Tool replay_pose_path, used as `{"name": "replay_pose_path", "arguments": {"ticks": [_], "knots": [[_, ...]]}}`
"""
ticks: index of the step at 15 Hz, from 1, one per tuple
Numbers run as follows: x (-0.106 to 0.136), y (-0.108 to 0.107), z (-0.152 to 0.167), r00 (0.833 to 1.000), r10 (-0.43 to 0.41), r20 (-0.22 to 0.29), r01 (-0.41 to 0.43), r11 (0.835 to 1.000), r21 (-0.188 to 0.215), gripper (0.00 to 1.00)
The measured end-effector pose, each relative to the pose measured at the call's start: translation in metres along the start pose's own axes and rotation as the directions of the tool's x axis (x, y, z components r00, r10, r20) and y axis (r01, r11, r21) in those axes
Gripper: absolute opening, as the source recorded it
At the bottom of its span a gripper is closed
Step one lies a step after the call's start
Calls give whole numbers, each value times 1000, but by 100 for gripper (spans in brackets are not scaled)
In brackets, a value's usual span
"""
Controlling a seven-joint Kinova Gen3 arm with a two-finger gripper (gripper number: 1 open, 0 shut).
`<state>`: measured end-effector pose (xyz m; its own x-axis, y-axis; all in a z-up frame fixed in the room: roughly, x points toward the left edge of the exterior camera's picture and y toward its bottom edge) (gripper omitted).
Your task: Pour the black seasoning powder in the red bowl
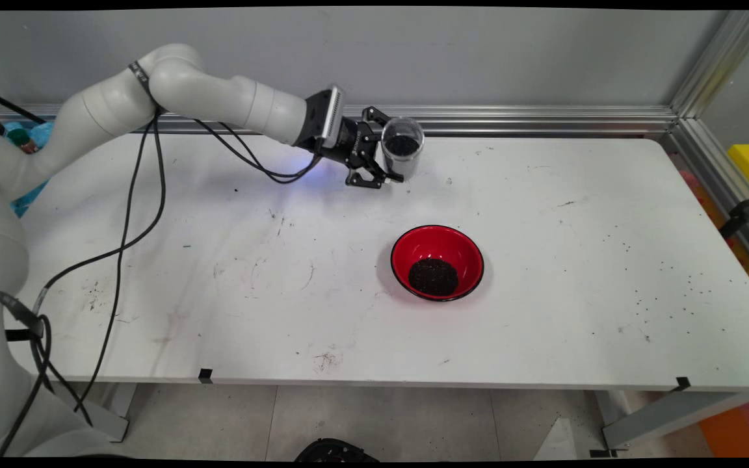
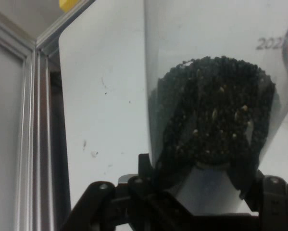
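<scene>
The jaws are clamped round a clear cup (image 1: pixel 403 151) part-filled with dark granules (image 2: pixel 213 113), held at the far side of the white worktop (image 1: pixel 569 260), with a red bowl (image 1: pixel 437 262) of the same dark stuff well apart, nearer the front edge, nothing between them.

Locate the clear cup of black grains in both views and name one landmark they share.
Main view: clear cup sits upper centre, clamped by the gripper, beyond the red bowl.
Hand view: it fills the centre-right, between the fingers.
Shared landmark: the aluminium rail along the table's edge.
</scene>
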<state>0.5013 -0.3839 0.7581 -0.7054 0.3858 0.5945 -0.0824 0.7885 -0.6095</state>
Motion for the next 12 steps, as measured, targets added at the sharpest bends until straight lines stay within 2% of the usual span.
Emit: {"name": "replay_pose_path", "arguments": {"ticks": [5,9,12], "knots": [[9,3,16,987,159,4,-159,987,4,0],[14,7,27,967,256,7,-256,967,6,0],[16,9,36,942,336,14,-337,941,15,0]]}}
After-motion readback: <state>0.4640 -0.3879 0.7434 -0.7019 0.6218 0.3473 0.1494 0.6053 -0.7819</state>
